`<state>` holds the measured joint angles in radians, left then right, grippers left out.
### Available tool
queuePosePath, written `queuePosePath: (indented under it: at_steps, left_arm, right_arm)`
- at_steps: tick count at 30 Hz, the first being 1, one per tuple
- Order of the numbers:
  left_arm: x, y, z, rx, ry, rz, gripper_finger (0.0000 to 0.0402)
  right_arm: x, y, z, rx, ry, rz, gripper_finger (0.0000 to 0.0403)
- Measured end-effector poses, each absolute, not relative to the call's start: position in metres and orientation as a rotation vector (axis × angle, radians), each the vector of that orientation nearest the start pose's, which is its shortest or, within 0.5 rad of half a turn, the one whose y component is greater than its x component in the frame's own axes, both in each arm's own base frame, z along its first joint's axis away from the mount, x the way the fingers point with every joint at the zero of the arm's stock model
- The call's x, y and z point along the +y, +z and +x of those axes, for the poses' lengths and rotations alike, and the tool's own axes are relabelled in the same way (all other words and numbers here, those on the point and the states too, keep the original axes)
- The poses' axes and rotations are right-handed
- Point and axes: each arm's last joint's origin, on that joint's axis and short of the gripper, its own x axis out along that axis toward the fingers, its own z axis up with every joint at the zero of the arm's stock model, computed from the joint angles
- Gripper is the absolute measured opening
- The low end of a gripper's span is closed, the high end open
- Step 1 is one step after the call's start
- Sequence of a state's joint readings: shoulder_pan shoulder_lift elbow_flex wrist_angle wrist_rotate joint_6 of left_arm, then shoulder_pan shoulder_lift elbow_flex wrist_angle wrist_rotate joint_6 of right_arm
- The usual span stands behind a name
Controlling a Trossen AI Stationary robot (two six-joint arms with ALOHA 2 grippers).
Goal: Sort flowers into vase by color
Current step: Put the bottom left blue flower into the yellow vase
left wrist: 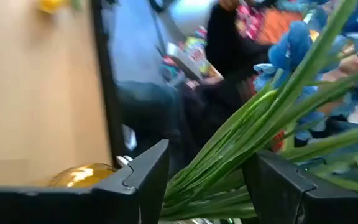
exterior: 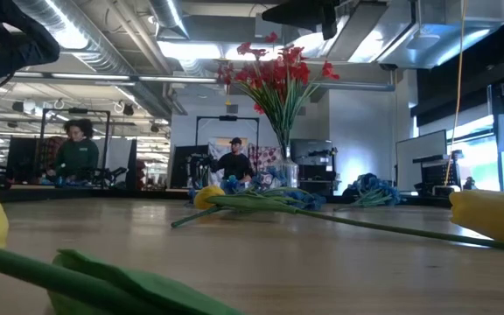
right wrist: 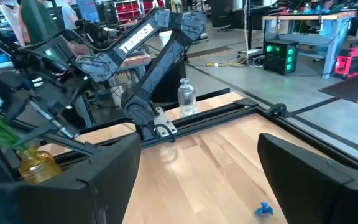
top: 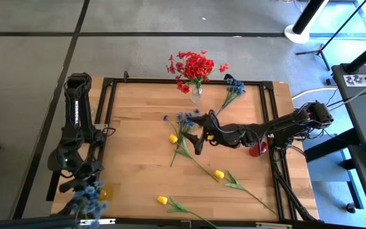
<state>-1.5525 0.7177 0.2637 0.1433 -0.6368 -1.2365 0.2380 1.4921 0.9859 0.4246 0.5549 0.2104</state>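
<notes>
My left gripper (top: 81,188) is at the table's near left corner, shut on a bunch of blue flowers (top: 85,201), next to an amber vase (left wrist: 82,175). My right gripper (top: 199,133) hovers open over the table's middle, just right of a blue bunch (top: 184,119) lying flat with a yellow tulip (top: 173,138). Red flowers (top: 194,65) stand with their stems in a clear vase (top: 196,96) at the far edge. Another blue bunch (top: 234,86) lies far right. Two more yellow tulips (top: 218,173) (top: 162,200) lie near the front. My left gripper pinches the blue bunch by its green stems (left wrist: 213,168), gathered between the two fingers (left wrist: 148,180). The stems run forward past the fingers, with the blue blooms (left wrist: 294,50) beyond them. The stems' lower ends are hidden below the fingers.
A black frame (top: 170,81) runs round the wooden table. A red object (top: 258,150) sits under my right arm. A leafy green stem (top: 246,188) lies near right. A clear bottle (right wrist: 186,98) stands by the left arm's base. People (exterior: 77,149) are in the room behind.
</notes>
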Motion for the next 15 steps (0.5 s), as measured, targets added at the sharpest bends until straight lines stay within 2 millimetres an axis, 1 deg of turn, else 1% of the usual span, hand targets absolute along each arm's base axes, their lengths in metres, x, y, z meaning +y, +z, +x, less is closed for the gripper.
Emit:
queuePosePath:
  at_steps: [4, 7, 13, 15]
  left_arm:
    - [-0.155, 0.21, 0.026, 0.63, -0.745, -0.796, 0.0194]
    - [-0.151, 0.218, 0.029, 0.63, -0.772, -0.721, 0.0195]
    - [-0.134, 0.219, 0.038, 0.674, -0.629, -0.576, 0.0195]
    - [-0.129, 0.22, 0.044, 0.658, -0.588, -0.541, 0.0195]
  right_arm:
    - [0.062, 0.294, 0.329, 0.033, -0.331, 0.183, 0.0324]
    - [0.058, 0.294, 0.33, 0.026, -0.342, 0.185, 0.0324]
    - [0.057, 0.294, 0.33, 0.031, -0.333, 0.178, 0.0324]
    - [0.057, 0.294, 0.33, 0.032, -0.33, 0.178, 0.0324]
